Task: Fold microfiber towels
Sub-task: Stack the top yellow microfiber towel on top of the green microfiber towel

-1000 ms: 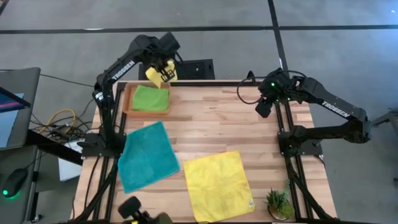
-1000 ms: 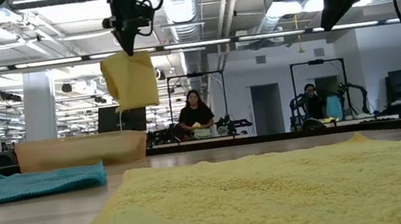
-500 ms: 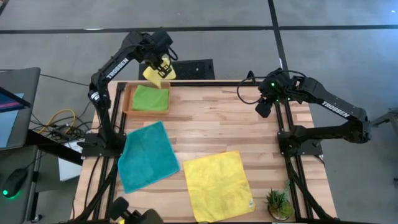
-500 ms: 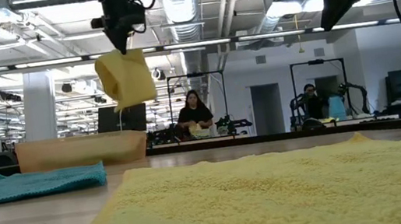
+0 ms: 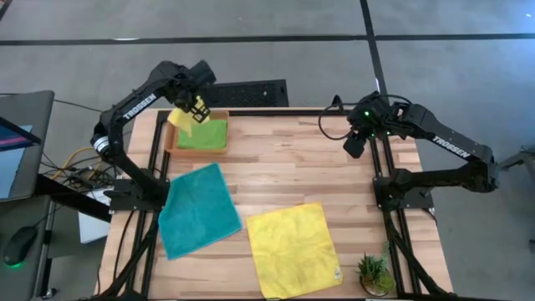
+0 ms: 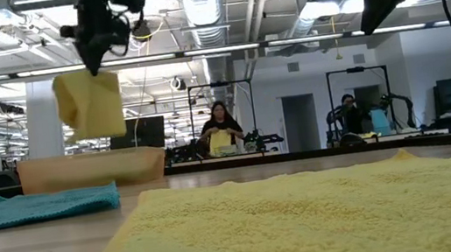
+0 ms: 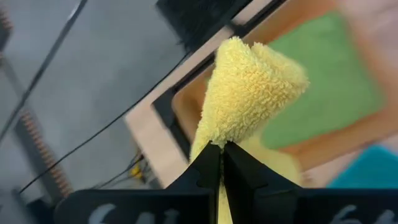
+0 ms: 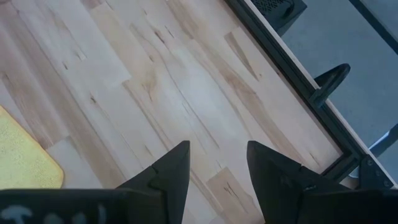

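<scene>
Left gripper [image 5: 194, 109], fingers clamped on a folded yellow towel [image 5: 180, 119], hangs over the tray [image 5: 170, 139] holding the green towel [image 5: 203, 134]; beside the tray, teal [image 5: 197, 210] and yellow [image 5: 292, 247] towels lie unfolded. Right gripper [image 5: 354, 147] waits, fingers apart.

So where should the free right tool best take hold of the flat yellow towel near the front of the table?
Probably at a corner. The flat yellow towel lies spread on the table, so only its edges can be pinched. The right tool, open, hangs over the far right side; the towel's far right corner is nearest, best approached from above.
</scene>
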Controlling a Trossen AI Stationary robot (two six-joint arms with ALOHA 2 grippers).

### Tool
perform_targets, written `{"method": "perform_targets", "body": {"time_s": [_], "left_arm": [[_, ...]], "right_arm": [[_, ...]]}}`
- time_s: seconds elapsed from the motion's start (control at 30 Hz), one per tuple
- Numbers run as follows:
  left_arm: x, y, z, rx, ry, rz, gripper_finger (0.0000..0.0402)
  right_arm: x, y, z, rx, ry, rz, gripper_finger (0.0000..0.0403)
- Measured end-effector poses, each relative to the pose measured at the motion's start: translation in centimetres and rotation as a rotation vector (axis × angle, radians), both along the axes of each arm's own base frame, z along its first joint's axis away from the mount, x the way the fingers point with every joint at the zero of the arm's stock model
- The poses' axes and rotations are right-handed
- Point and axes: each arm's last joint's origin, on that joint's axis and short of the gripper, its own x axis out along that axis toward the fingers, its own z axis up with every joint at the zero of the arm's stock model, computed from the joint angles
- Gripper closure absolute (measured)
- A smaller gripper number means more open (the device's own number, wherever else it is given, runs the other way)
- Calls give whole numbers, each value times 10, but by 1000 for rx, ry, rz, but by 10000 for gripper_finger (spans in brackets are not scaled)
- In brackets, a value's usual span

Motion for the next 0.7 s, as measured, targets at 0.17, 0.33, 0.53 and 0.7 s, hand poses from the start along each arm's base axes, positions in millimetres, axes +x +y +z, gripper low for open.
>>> {"method": "perform_targets", "body": {"time_s": [0.17, 0.33, 0.53, 0.7], "left_arm": [[-6, 0, -29, -18, 128, 45, 401], [-15, 3, -48, -33, 185, 118, 401], [-22, 6, -58, -56, 198, 163, 401], [-18, 7, -66, -66, 144, 175, 401]], "right_arm": [[0, 0, 0, 0, 0, 0, 220], [0, 0, 0, 0, 0, 0, 220], [0, 0, 0, 0, 0, 0, 220], [0, 0, 0, 0, 1, 1, 220]]}}
